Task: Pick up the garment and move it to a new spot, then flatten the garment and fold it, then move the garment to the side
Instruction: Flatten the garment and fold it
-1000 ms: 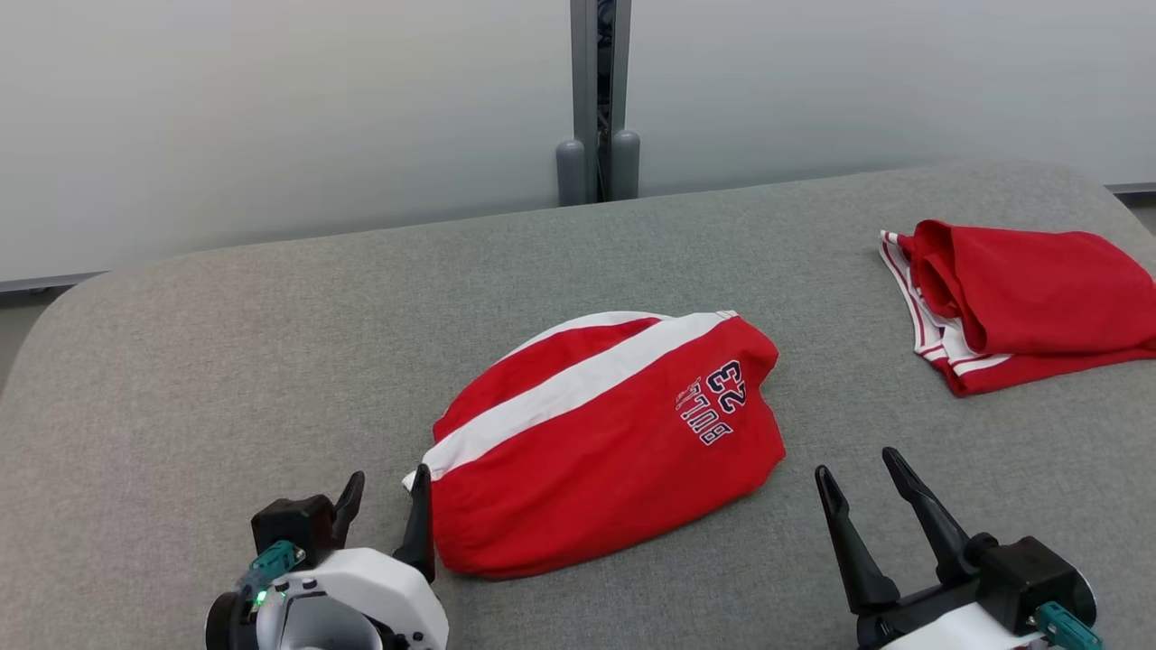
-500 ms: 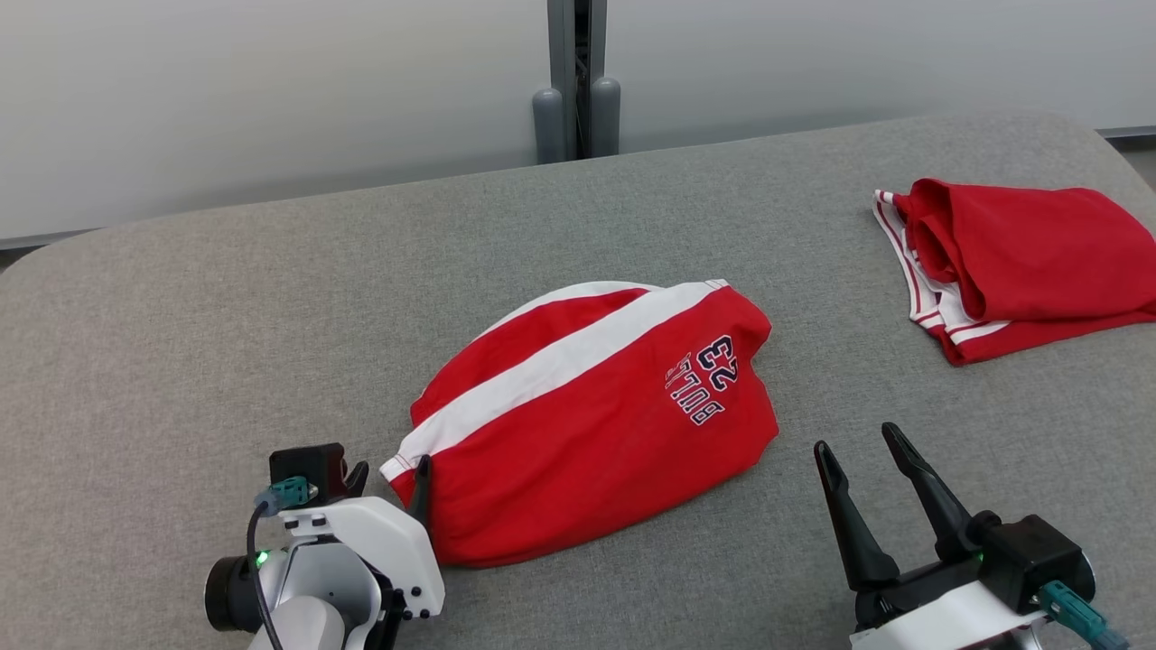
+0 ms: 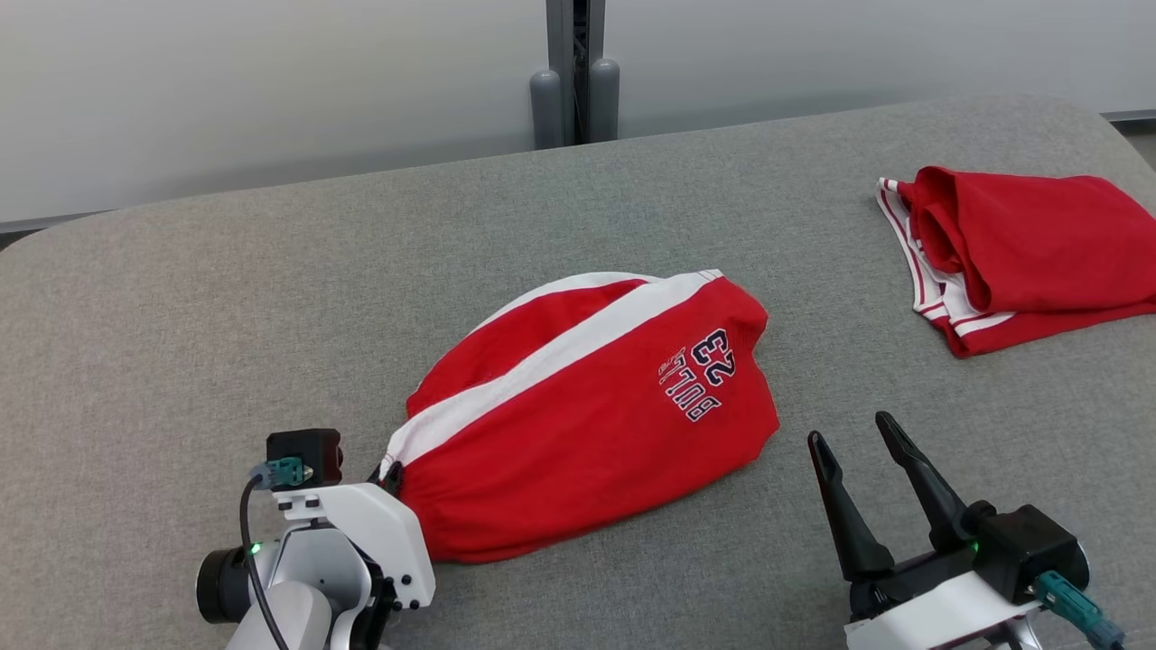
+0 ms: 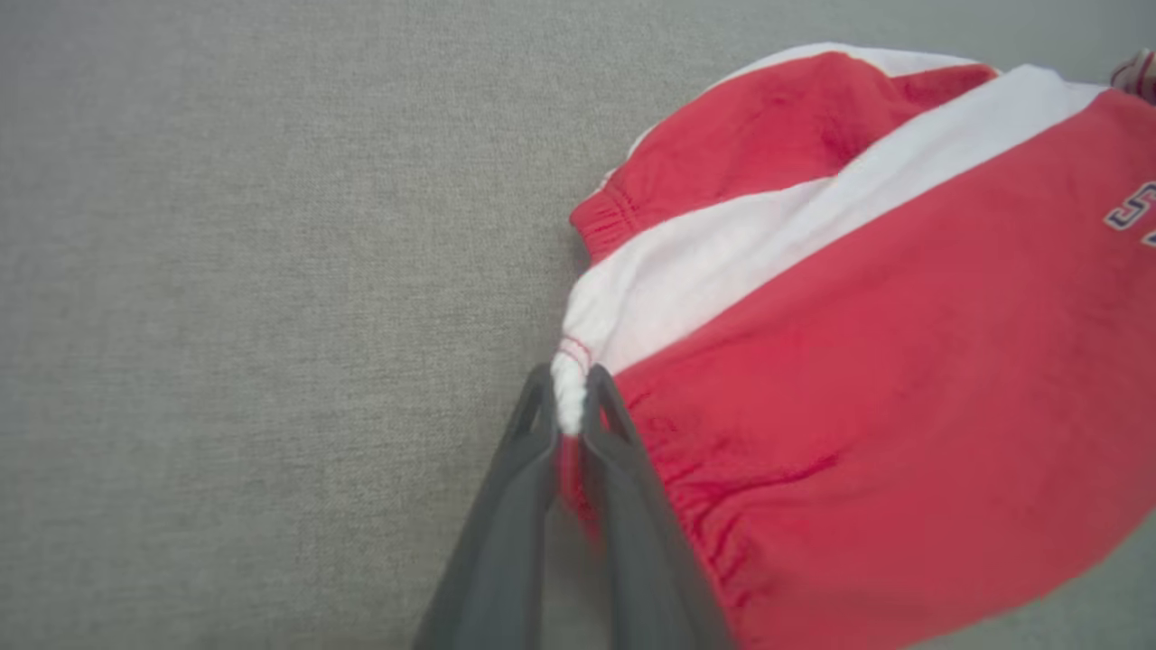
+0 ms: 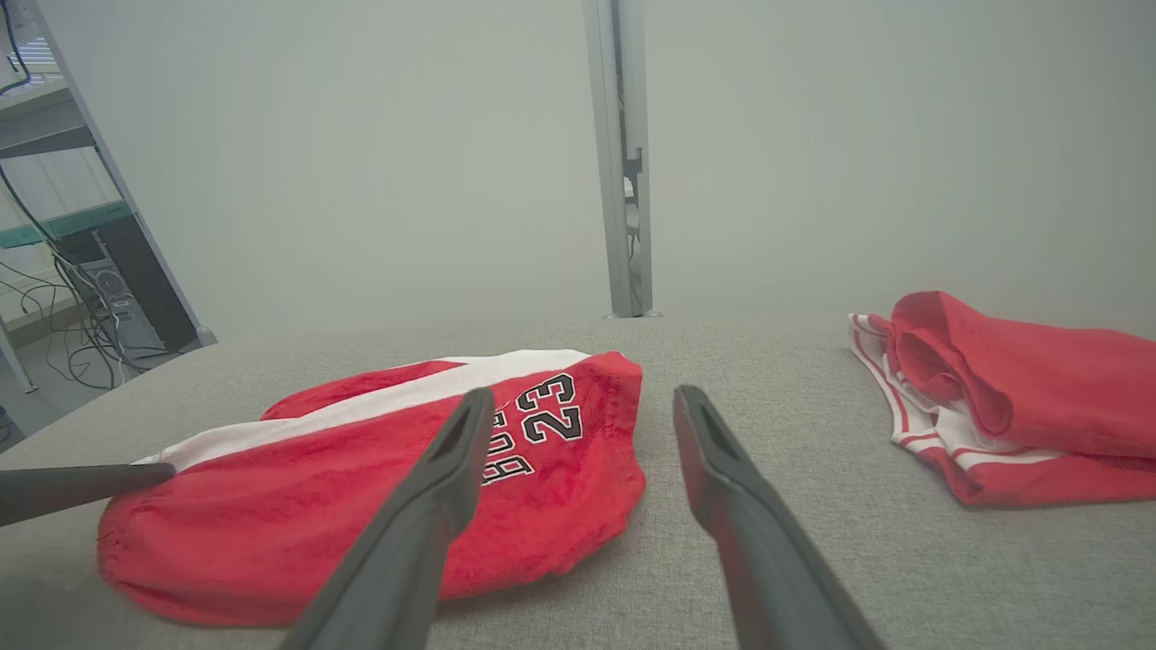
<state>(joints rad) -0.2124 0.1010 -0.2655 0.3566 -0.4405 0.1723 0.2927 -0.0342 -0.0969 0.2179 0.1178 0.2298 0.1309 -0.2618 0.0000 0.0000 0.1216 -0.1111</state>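
Pinching the garment [image 3: 587, 424] at its corner, left hand [image 4: 569, 390], right hand [image 3: 849, 429] spread, clear of it.

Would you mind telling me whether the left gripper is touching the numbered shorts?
Touching. The left wrist view shows the left gripper closed on the white waistband corner of the shorts.

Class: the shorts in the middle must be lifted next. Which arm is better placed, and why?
Left. The left gripper pinches the shorts at their white-striped corner, while the right gripper stands open beside them, holding nothing.
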